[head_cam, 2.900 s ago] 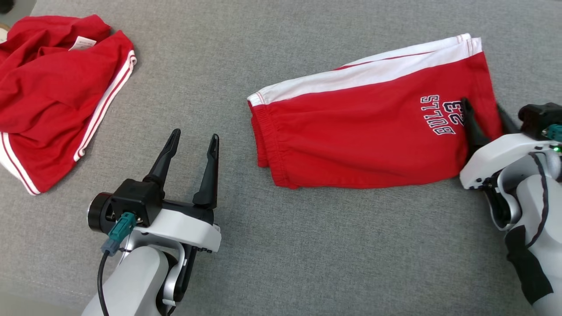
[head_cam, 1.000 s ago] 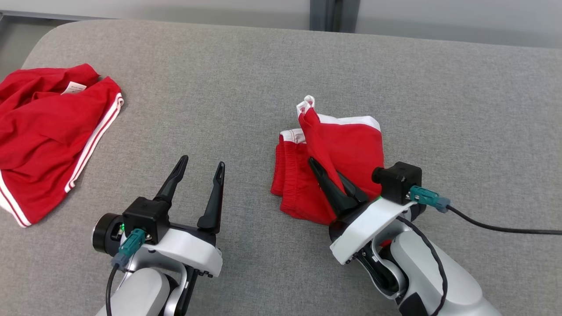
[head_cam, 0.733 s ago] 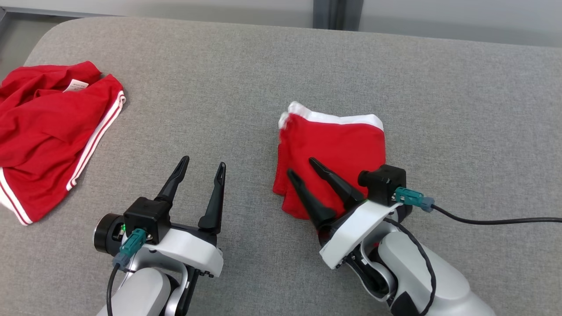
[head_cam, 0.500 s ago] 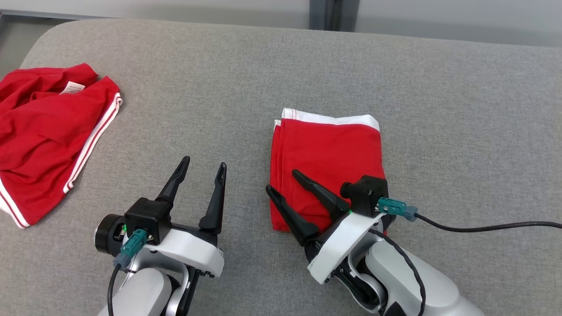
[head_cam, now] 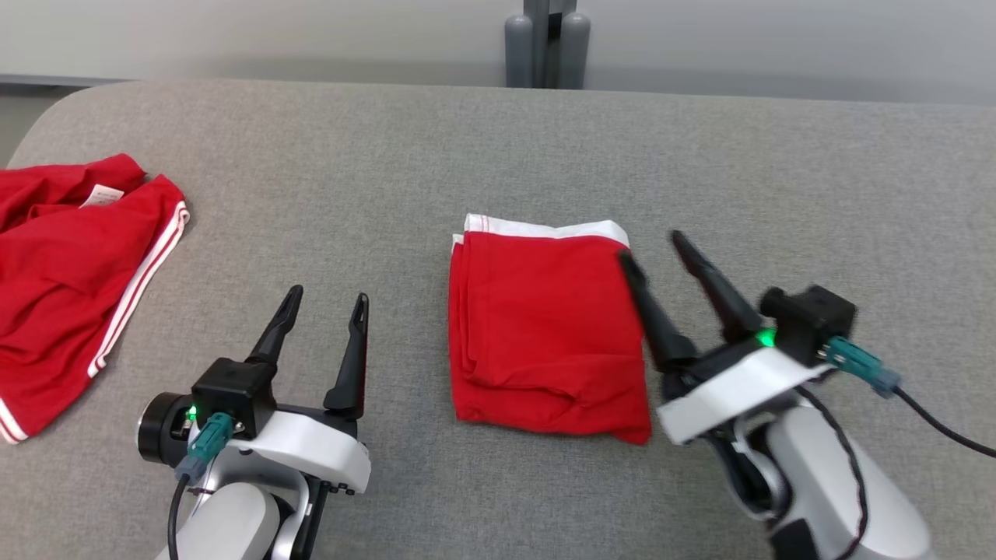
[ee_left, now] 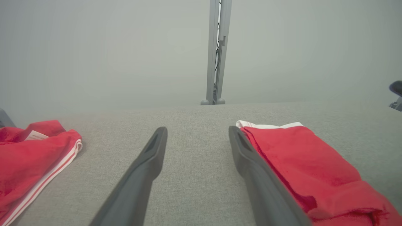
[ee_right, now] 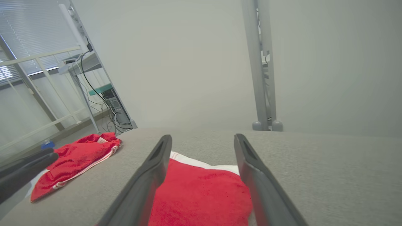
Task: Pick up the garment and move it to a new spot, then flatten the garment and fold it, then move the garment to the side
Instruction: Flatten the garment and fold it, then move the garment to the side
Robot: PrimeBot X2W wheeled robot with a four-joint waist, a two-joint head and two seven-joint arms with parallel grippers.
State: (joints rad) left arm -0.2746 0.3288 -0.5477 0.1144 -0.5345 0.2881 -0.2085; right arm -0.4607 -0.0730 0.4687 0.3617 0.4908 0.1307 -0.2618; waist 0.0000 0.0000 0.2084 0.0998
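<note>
Folding seems finished: the red-and-white cotton shorts (head_cam: 545, 334) lie square on the grey fabric counter (head_cam: 467, 140), both jaws gaping wide and empty; next, pinch every layer and shift them aside

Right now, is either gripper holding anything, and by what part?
Nothing is held. The left gripper is open over bare cushion. The right gripper is open by the right edge of the folded shorts, pinching no cloth.
</note>
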